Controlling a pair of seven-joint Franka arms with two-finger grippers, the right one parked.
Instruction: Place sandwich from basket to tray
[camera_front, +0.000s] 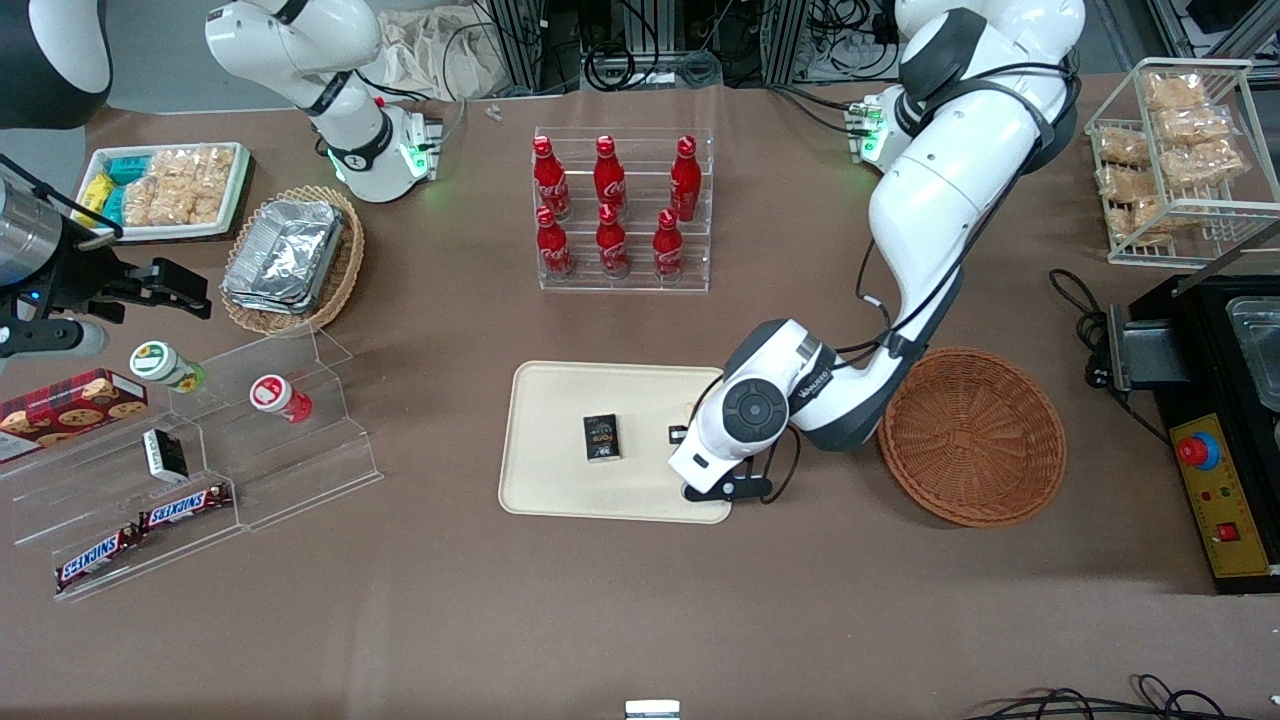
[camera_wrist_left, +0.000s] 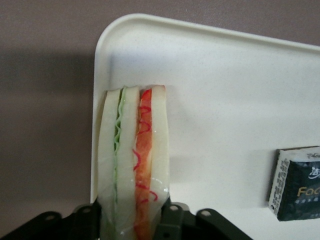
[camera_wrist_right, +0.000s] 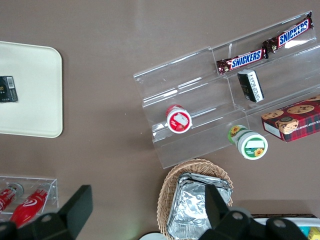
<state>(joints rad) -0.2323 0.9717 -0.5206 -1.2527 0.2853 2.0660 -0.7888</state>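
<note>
The sandwich (camera_wrist_left: 134, 165), a wedge of white bread with green and red-orange filling in clear wrap, stands on edge between my left gripper's fingers (camera_wrist_left: 172, 220). My left gripper (camera_wrist_left: 132, 222) is opening around it, over a corner of the cream tray (camera_wrist_left: 225, 90). I cannot tell whether the sandwich touches the tray. In the front view the gripper (camera_front: 693, 445) is low over the tray's (camera_front: 560, 480) end nearest the round reddish-brown basket (camera_front: 970, 435), and the arm hides the sandwich. The basket holds nothing.
A small dark box (camera_front: 601, 438) lies on the tray, beside the gripper. A clear rack of red bottles (camera_front: 620, 210) stands farther from the front camera. A clear stepped shelf with snacks (camera_front: 200, 460) and a tan foil-container basket (camera_front: 290, 255) lie toward the parked arm's end.
</note>
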